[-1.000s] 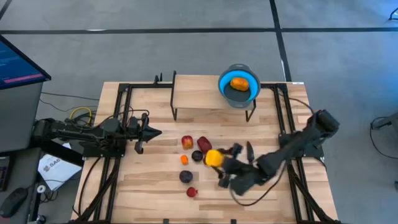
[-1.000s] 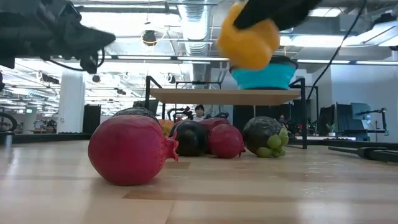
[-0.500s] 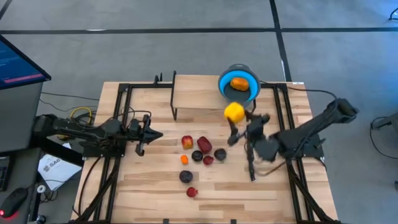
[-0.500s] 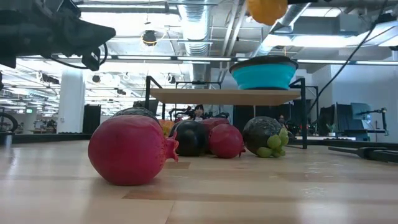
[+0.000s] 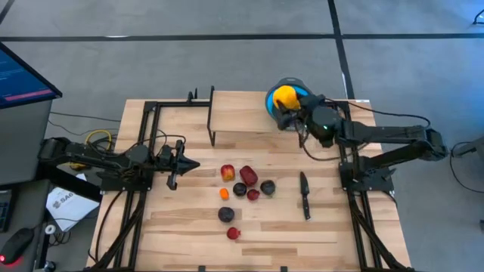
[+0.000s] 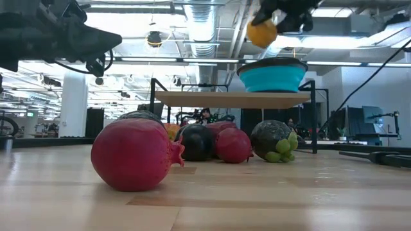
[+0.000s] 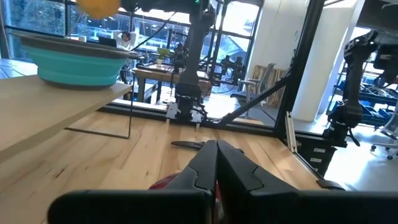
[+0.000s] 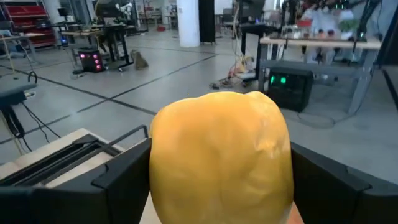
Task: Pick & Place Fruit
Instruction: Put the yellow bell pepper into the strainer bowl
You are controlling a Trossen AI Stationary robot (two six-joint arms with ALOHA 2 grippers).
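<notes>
My right gripper (image 5: 287, 102) is shut on a yellow fruit (image 5: 284, 96) and hovers over the blue bowl (image 5: 268, 104), which stands on a raised wooden shelf (image 5: 238, 113) at the table's far side. The low view shows the yellow fruit (image 6: 262, 33) above the bowl (image 6: 272, 78). Several small fruits, red, dark purple and orange, lie on the tabletop around (image 5: 240, 189), with a red one (image 5: 233, 233) nearest. My left gripper (image 5: 193, 162) is shut and waits left of them, touching nothing. My right gripper pinches the yellow fruit (image 8: 221, 155) between its two fingers (image 8: 121, 177), one on each flank. The fingers reach in roughly level from the table's right. The fruit is lifted clear, above the bowl's rim (image 6: 272, 64).
A slim black knife (image 5: 305, 195) lies on the table right of the fruit group. Black metal frames (image 5: 151, 113) run along the left and right sides of the table. The shelf stands on thin black legs (image 5: 211, 137). Bare wood lies along the near edge (image 5: 302, 242).
My right gripper has carried the yellow fruit up from beside the fruit group toward the table's far edge, turning as it went, and now holds it over the blue bowl. The knife, earlier under the arm, shows in full. The fruits on the table have stayed put.
</notes>
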